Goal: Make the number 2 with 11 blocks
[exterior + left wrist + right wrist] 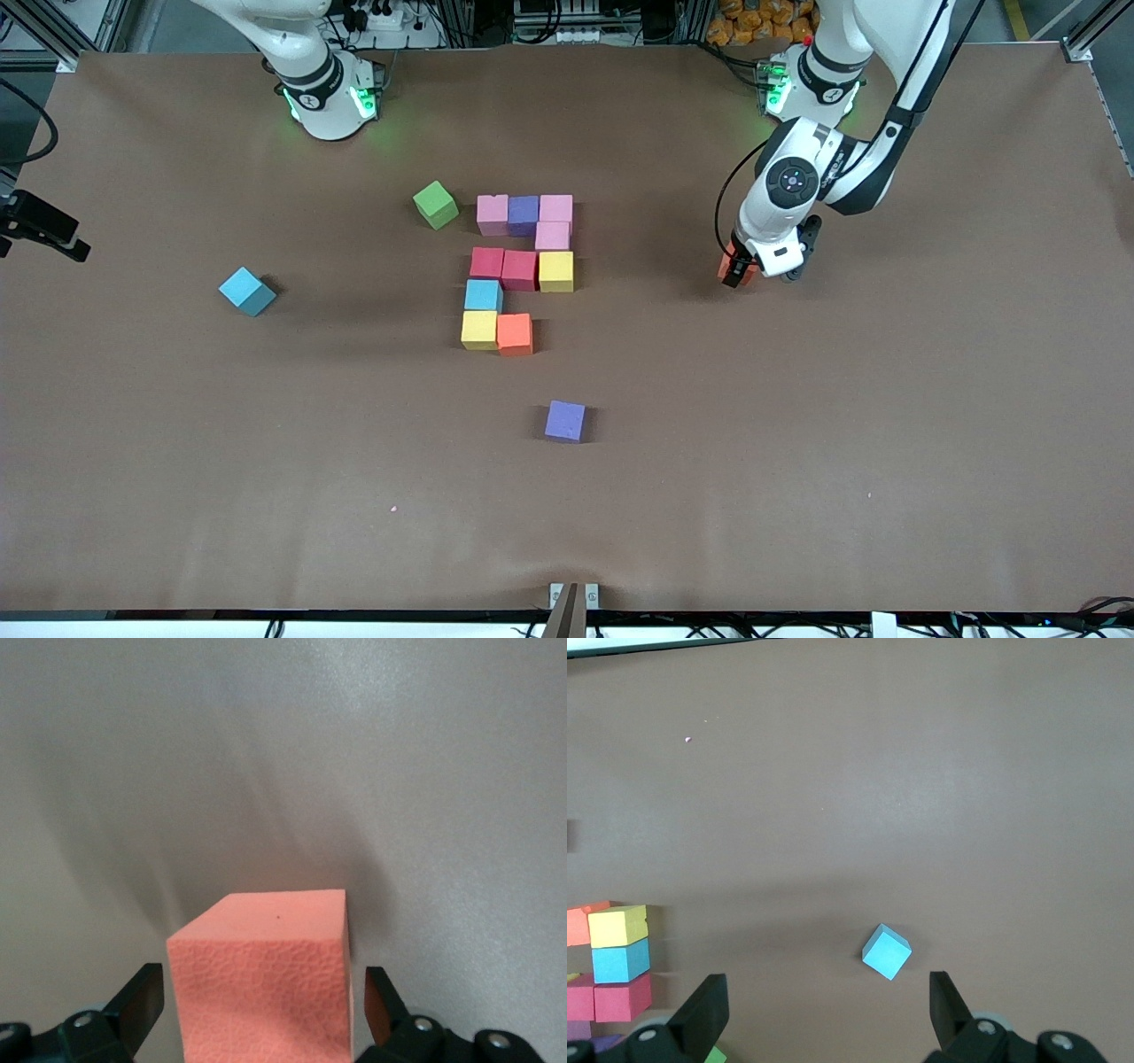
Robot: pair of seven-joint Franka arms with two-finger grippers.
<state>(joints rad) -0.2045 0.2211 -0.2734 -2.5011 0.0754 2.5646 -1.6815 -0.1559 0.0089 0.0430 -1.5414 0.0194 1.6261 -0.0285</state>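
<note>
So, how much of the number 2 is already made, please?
Ten cubes of the number 2 already touch; only the bottom row's last place, beside the orange cube, is unfilled. The left gripper has open fingers around another orange cube, not yet gripped. The right gripper waits, open.

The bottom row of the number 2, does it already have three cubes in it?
No, the bottom row holds only a yellow cube and an orange cube, with bare table where the third belongs.
</note>
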